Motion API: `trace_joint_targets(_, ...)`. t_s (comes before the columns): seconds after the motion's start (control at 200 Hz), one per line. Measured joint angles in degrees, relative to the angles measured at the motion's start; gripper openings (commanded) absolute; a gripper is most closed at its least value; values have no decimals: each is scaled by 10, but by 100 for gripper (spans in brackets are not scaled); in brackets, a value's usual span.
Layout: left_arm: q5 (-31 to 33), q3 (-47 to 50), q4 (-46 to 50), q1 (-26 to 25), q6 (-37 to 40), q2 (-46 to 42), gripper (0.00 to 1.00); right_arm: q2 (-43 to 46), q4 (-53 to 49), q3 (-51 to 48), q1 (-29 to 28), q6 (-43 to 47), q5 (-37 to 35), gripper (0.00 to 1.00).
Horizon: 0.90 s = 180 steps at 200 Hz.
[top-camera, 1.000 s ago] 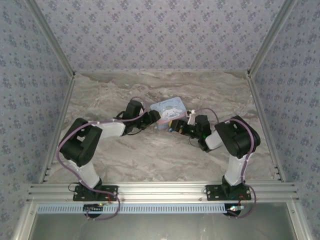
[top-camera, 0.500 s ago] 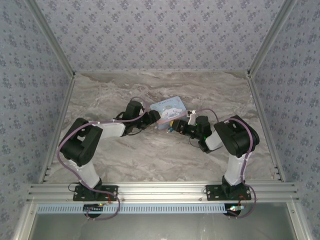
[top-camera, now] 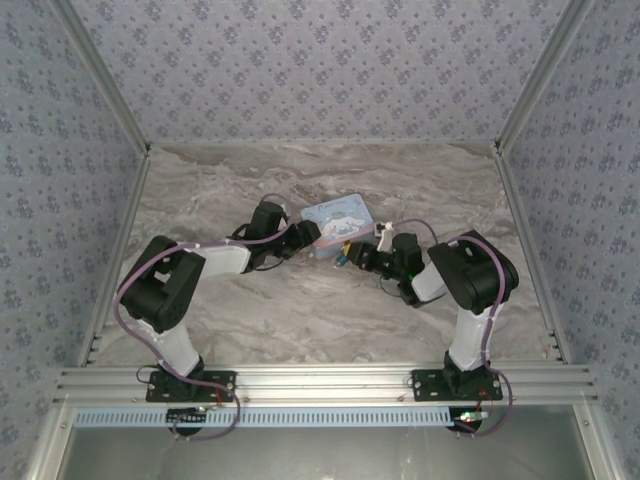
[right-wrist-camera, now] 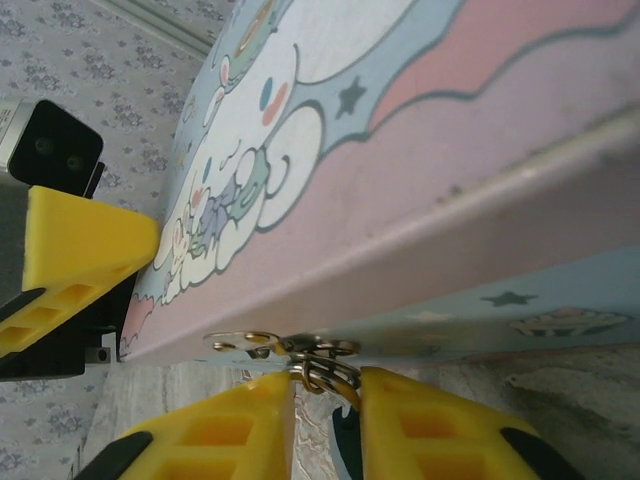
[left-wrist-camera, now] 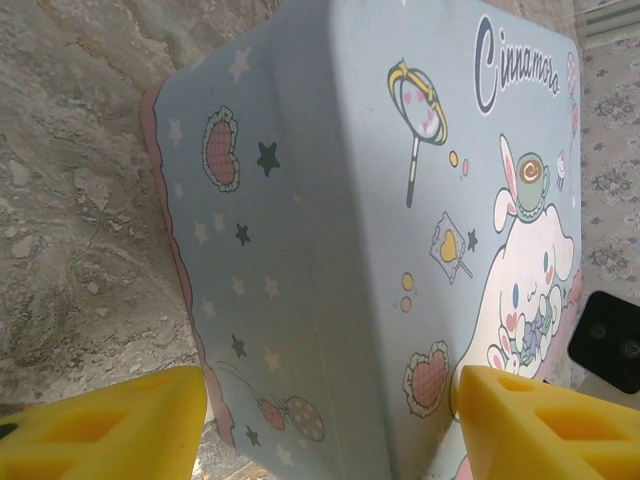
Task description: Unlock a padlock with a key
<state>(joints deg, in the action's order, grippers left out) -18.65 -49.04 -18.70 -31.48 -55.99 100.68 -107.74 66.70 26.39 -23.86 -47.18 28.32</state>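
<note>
1. Looking down from the overhead camera, I see both arms meeting at the cartoon tin, which lies mid-way across the marble-patterned table.
2. The left gripper sits at the tin's near-left corner. The right gripper sits at its near edge, just beside the left one.
3. In the left wrist view, the yellow fingers stand wide apart. One lies against the tin's pink-trimmed rim and the other on the printed lid, so I read this pincer as clamped on the cartoon tin.
4. In the right wrist view, the right gripper has its fingers close together, with a narrow slot between them.
5. Small silver rings span the top of that slot, just under the tin's metal hasp.
6. The padlock shows as a dark blue-green sliver lower in the same slot, below the tin's edge. I cannot tell whether the fingers press it or the rings.
</note>
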Motion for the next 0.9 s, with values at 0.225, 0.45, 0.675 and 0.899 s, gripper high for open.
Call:
trace_joint_targets(0.225, 2, 1, -4, 0, 0, 0, 66, -1, 2, -2, 0, 0, 0, 8)
trace_joint_targets(0.45, 4, 1, -4, 0, 0, 0, 66, -1, 9, -7, 2, -3, -3, 2)
trace_joint_targets(0.675, 4, 3, -5, 0, 0, 0, 66, -1, 20, -15, 12, -15, -11, 1)
trace_joint_targets(0.899, 6, 7, -11, 0, 0, 0, 66, -1, 42, -25, 19, -33, -20, 0)
